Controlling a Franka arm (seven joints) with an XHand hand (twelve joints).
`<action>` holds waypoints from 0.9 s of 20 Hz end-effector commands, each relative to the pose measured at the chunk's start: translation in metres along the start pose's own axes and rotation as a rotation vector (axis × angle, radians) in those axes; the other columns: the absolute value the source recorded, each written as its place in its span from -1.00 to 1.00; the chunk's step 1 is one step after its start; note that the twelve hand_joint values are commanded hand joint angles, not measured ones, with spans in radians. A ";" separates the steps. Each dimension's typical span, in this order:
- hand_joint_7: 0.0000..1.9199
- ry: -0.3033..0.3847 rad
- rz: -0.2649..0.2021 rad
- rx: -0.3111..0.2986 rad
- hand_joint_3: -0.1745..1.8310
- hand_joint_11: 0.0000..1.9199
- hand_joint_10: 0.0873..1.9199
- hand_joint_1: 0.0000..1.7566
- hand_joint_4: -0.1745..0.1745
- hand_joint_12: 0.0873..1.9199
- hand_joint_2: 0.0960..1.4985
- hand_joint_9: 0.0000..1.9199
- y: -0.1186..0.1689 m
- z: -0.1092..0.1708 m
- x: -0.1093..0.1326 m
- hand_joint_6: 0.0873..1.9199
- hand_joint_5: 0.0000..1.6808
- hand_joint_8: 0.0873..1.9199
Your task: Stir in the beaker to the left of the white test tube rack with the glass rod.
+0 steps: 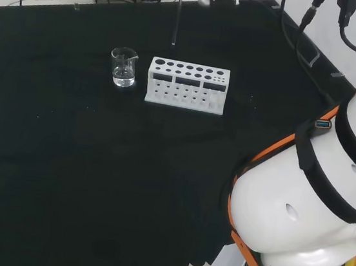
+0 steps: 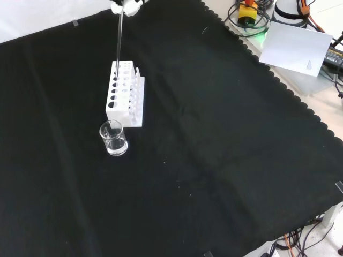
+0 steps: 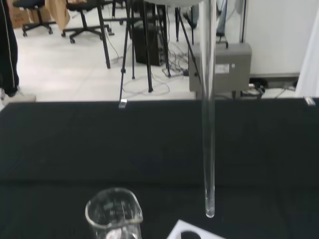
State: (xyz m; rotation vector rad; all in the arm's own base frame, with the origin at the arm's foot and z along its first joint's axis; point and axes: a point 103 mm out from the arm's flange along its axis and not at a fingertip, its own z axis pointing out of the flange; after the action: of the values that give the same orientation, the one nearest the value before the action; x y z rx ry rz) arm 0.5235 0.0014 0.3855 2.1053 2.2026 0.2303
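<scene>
Overhead, glass rod [image 2: 118,40] hangs above rack [image 2: 124,92], w/ beaker [image 2: 113,138] beside.

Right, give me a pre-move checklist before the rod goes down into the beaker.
1. Glass rod held upright by the hand: ok.
2. Rod tip clear of the rack, hanging above it: ok.
3. Rod tip over the beaker: not ok; the wrist view shows it off to one side.
4. Beaker upright on the cloth, beside the rack: ok.
5. Beaker holds liquid: ok, a little clear liquid.
6. Grip on the rod: cannot tell.
</scene>
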 end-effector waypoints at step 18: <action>0.24 -0.005 -0.114 -0.021 -1.00 0.60 -0.37 0.49 -1.00 0.00 0.44 0.88 0.025 0.008 0.051 -0.98 0.56 -0.01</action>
State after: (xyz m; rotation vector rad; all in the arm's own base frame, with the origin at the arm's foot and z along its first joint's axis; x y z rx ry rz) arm 0.5323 0.0260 0.3832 2.0466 2.2265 0.2612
